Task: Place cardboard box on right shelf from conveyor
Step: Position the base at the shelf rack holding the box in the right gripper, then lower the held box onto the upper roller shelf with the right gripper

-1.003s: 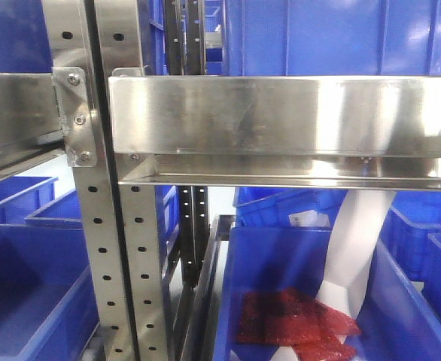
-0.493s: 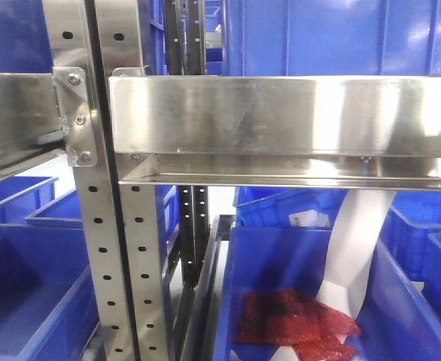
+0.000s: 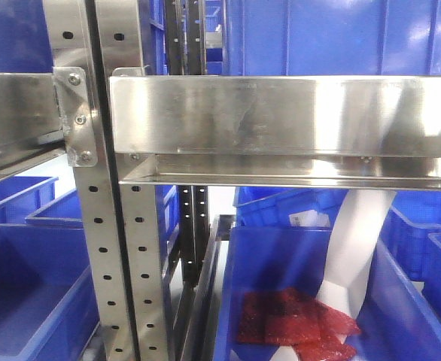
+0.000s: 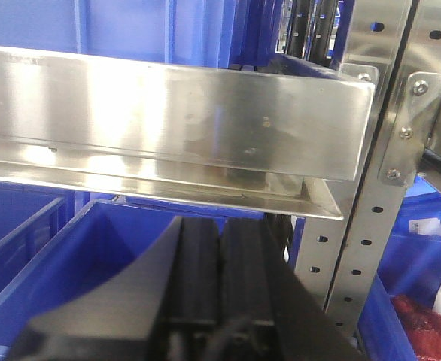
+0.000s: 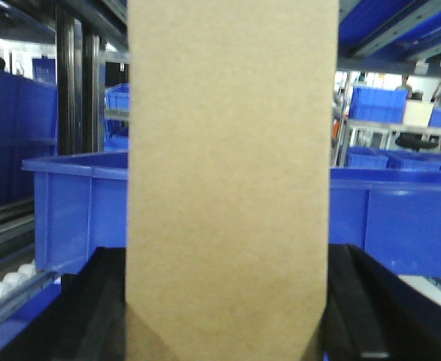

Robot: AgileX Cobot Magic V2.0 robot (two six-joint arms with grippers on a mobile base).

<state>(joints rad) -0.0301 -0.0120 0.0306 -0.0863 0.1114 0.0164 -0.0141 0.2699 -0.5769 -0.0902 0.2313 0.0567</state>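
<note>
My right gripper [image 5: 226, 308] pinches the plain tan, tall cardboard box [image 5: 232, 150] upright before blue plastic bins [image 5: 70, 203]. My left gripper [image 4: 220, 233] is pressed together, empty, below a shiny stainless-steel shelf [image 4: 168, 113].

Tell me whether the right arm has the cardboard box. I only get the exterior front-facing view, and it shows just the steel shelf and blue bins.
Observer: Yes. In the right wrist view the cardboard box stands upright in the right gripper, with black fingers on both sides of it.
Operator: What is behind it?
Observer: A blue bin, with white rollers low on the left. The right shelf does not show in that view.
Operator: And the left arm?
Observer: The left gripper is shut and empty, pointing just below a stainless shelf rail.
</note>
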